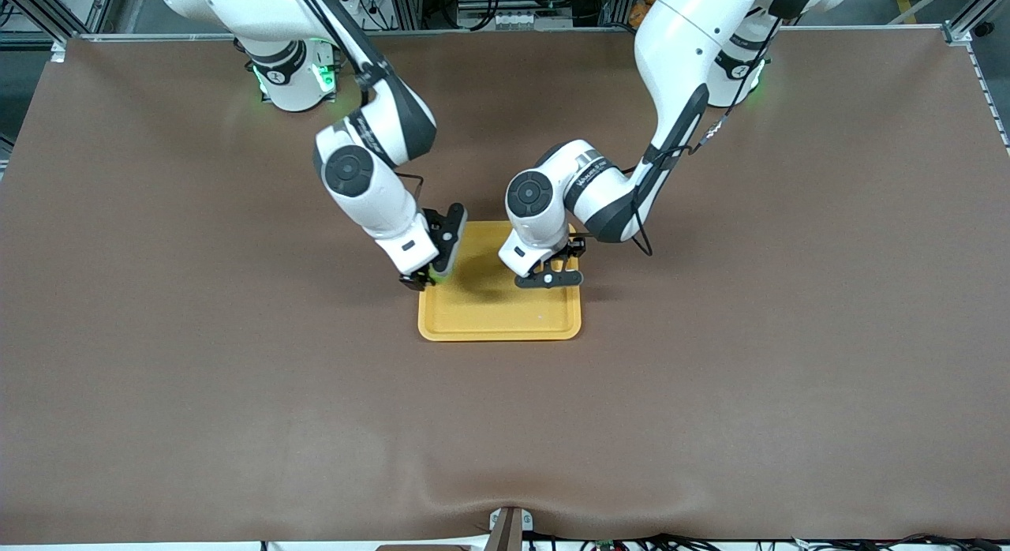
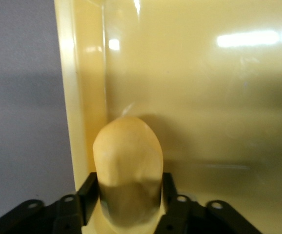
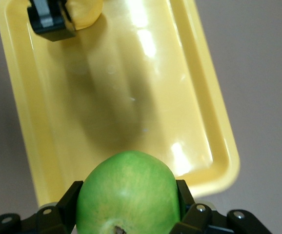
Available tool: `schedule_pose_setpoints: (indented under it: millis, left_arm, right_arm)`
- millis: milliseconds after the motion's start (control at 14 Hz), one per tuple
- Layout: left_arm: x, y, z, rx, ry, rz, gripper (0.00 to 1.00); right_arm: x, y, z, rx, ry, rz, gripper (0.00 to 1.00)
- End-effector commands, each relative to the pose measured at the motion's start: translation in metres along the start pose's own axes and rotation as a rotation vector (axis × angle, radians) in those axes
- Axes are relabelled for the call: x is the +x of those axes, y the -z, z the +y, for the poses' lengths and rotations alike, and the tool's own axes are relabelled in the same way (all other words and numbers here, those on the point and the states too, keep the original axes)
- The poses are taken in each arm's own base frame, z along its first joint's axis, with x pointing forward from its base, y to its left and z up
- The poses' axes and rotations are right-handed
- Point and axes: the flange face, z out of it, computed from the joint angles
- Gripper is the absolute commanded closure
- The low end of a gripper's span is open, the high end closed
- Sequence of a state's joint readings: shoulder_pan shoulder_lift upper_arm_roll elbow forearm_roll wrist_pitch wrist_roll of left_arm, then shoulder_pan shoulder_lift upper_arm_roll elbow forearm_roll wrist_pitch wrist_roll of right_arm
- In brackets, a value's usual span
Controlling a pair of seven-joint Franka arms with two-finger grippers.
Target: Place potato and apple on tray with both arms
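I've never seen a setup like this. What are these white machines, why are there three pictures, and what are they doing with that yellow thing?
The white machines are two robot arms bolted at the table's edge, each ending in a black two-finger gripper. The wide picture comes from a high camera facing them; the other two come from small cameras on each arm's wrist, looking past its own fingers.

On the brown table lies a flat yellow tray. The left gripper is low over the tray near its rim with the potato between its fingers; whether it grips it or has begun letting go is unclear. The right gripper is shut on the green apple, held above the tray's edge at the right arm's end.

Both arms appear to be bringing food to the tray.
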State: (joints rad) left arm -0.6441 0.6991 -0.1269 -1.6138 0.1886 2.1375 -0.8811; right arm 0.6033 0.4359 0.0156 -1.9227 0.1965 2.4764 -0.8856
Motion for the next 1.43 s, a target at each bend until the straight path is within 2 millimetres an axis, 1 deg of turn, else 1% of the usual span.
schedule_pose_setpoints:
  millis: [0,71,143,214,286,357,500,643,714,786,857,929,1000,1143,1286,1357]
  left_arm:
    - [0.011,0.01,-0.004,-0.007,0.01,0.029,0.0]
    - [0.017,0.019,-0.007,-0.018,0.019,0.041,0.0]
    - [0.029,0.029,-0.02,-0.031,0.049,0.049,0.0]
    - [0.042,0.045,-0.035,-0.049,0.073,0.063,0.0]
    - [0.055,0.051,-0.051,-0.052,0.093,0.068,0.0]
    - [0.066,0.066,-0.067,-0.064,0.094,0.079,0.0]
    - [0.08,0.09,-0.093,-0.081,0.088,0.096,0.0]
    - [0.095,0.108,-0.121,-0.088,0.082,0.121,0.0]
    - [0.104,0.118,-0.141,-0.09,0.061,0.134,0.0]
    - [0.113,0.124,-0.161,-0.088,0.025,0.141,0.0]
    - [0.117,0.136,-0.177,-0.086,-0.01,0.144,0.0]
    - [0.119,0.144,-0.192,-0.074,-0.016,0.134,0.0]
    - [0.121,0.151,-0.205,-0.06,-0.003,0.129,0.0]
    - [0.122,0.166,-0.224,-0.054,0.023,0.129,0.0]
    - [0.131,0.186,-0.247,-0.053,0.056,0.132,0.0]
    - [0.134,0.199,-0.259,-0.057,0.067,0.132,0.0]
  right_arm:
    - [0.015,-0.019,-0.006,-0.004,0.064,0.007,1.0]
    - [0.021,-0.022,-0.012,-0.004,0.081,0.007,1.0]
    - [0.023,-0.027,-0.015,-0.011,0.087,0.012,1.0]
    - [0.023,-0.033,-0.015,-0.019,0.09,0.016,1.0]
    - [0.024,-0.041,-0.017,-0.023,0.093,0.016,1.0]
    - [0.026,-0.048,-0.02,-0.026,0.097,0.018,1.0]
    - [0.025,-0.058,-0.02,-0.037,0.101,0.022,0.99]
    - [0.023,-0.064,-0.021,-0.034,0.104,0.014,0.92]
    - [0.022,-0.069,-0.021,-0.031,0.104,0.01,0.88]
    - [0.022,-0.072,-0.021,-0.041,0.11,0.012,0.83]
    - [0.021,-0.076,-0.019,-0.055,0.107,0.022,0.59]
    - [0.02,-0.08,-0.02,-0.059,0.107,0.023,0.01]
    - [0.02,-0.081,-0.02,-0.058,0.106,0.022,0.0]
    - [0.019,-0.081,-0.02,-0.054,0.103,0.019,0.0]
    - [0.017,-0.077,-0.022,-0.05,0.091,0.017,0.0]
    - [0.019,-0.069,-0.022,-0.054,0.086,0.024,0.0]
